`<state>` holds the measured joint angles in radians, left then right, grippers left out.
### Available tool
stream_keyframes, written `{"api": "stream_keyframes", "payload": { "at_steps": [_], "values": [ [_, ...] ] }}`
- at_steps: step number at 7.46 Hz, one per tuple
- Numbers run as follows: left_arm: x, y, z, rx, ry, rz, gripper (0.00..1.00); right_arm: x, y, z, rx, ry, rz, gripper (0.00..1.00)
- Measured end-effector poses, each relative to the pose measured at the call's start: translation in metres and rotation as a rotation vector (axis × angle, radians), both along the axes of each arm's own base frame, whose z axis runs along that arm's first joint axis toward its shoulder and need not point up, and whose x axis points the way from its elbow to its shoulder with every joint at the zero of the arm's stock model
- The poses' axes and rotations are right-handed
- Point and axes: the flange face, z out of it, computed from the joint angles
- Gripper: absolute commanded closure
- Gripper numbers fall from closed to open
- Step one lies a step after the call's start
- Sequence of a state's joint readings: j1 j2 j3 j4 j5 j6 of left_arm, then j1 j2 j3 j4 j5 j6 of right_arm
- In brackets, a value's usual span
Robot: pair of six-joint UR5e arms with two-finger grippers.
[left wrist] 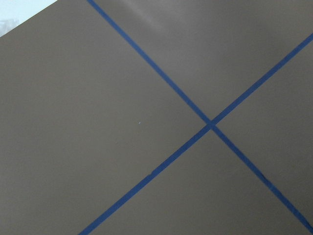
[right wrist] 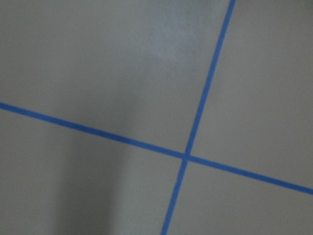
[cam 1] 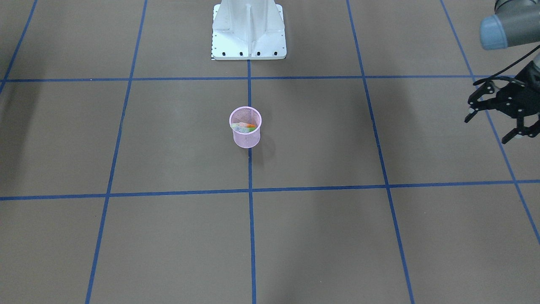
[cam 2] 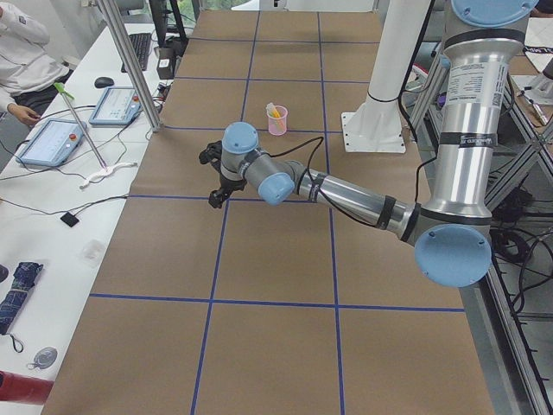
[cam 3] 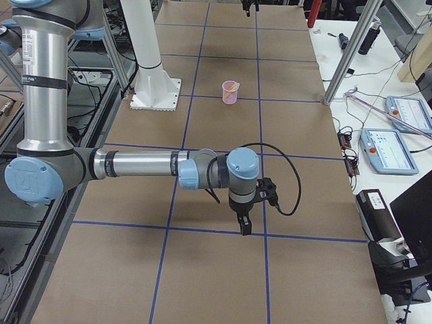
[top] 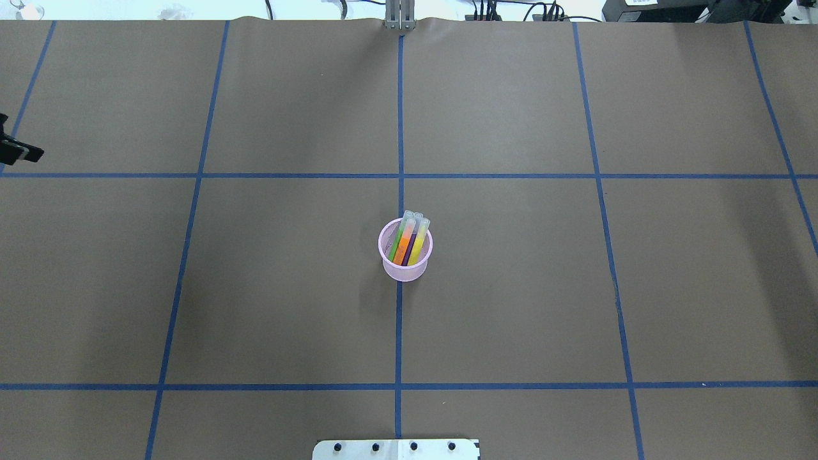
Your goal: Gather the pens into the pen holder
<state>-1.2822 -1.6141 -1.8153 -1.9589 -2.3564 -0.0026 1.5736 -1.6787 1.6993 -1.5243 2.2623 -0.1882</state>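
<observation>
The pink wire-mesh pen holder [top: 404, 270] stands upright at the table's middle, on a blue tape line. Several pens [top: 409, 240], green, orange, purple and yellow, stand inside it and lean toward the far side, with their pale caps above the rim. The holder [cam 1: 246, 138] and the pens [cam 1: 244, 126] also show in the front view. My left gripper [cam 1: 493, 126] is open and empty, far off at the table's left end. My right gripper [cam 3: 244, 221] shows only in the exterior right view, at the table's right end; it is open.
The white robot base [cam 1: 249, 33] stands at the near edge. Blue tape lines [top: 399, 176] grid the brown table. A side desk with tablets [cam 2: 56, 138] and a seated person [cam 2: 22, 47] lies beyond the far edge.
</observation>
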Motion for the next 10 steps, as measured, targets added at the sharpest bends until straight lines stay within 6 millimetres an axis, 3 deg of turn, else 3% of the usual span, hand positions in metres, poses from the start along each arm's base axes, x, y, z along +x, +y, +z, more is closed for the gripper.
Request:
{"api": "stream_keyframes", "payload": {
  "at_steps": [2, 4, 7, 10],
  "values": [
    [-0.057, 0.000, 0.024, -0.103, -0.017, -0.007, 0.00, 0.007, 0.023, 0.021, -0.043, -0.001, 0.012, 0.00],
    [-0.100, 0.003, 0.045, -0.132, -0.099, -0.060, 0.00, 0.008, 0.029, 0.028, -0.059, -0.004, 0.014, 0.00],
    [-0.126, 0.036, 0.123, -0.353, -0.222, -0.099, 0.00, 0.005, 0.030, 0.027, -0.063, -0.047, 0.013, 0.00],
    [-0.137, 0.073, 0.156, -0.468, -0.231, -0.120, 0.00, 0.004, 0.023, 0.018, -0.044, -0.058, 0.014, 0.00]
  ]
}}
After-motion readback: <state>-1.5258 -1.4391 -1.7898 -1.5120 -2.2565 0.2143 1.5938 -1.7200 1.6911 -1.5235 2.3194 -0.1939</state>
